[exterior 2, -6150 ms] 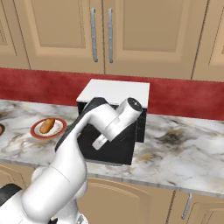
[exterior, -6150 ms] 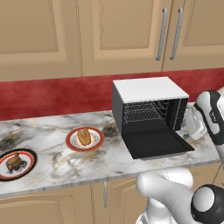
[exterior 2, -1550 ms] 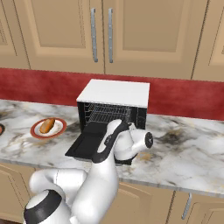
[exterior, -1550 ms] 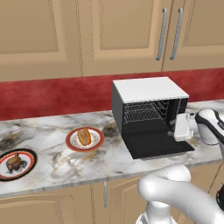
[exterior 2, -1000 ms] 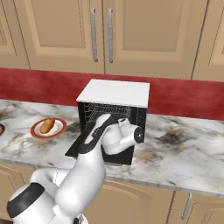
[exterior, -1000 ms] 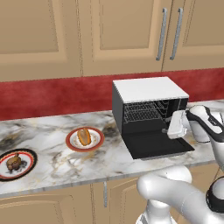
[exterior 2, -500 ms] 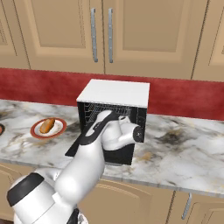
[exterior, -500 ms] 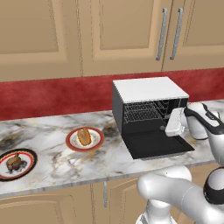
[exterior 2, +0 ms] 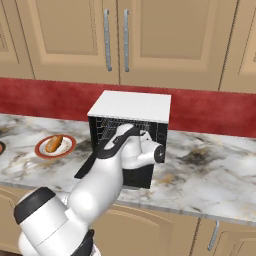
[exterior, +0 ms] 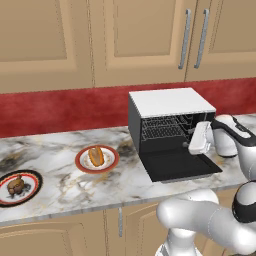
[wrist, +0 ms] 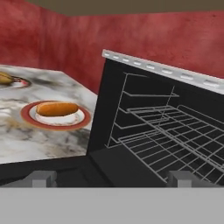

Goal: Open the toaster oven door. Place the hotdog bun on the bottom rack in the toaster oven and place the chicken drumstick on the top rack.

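Left base view: the oven (exterior: 170, 132) door (exterior: 181, 166) lies flat open, so I reckon fetching the bun (exterior: 96, 156) is next; it sits on a plate left of the oven, the drumstick (exterior: 16, 185) further left. My gripper (exterior: 191, 146) hangs over the door.

Right base view: I'd swing wide left, clearing the door (exterior 2: 85, 168).

Hand view: fingers (wrist: 40, 178) spread, empty; the bun (wrist: 57, 108) lies left of the oven, well apart from them

toaster oven (exterior 2: 131, 107): front largely behind the arm | gripper (exterior: 191, 147): fingers hidden by the hand | chicken drumstick (wrist: 5, 78): cut by edge
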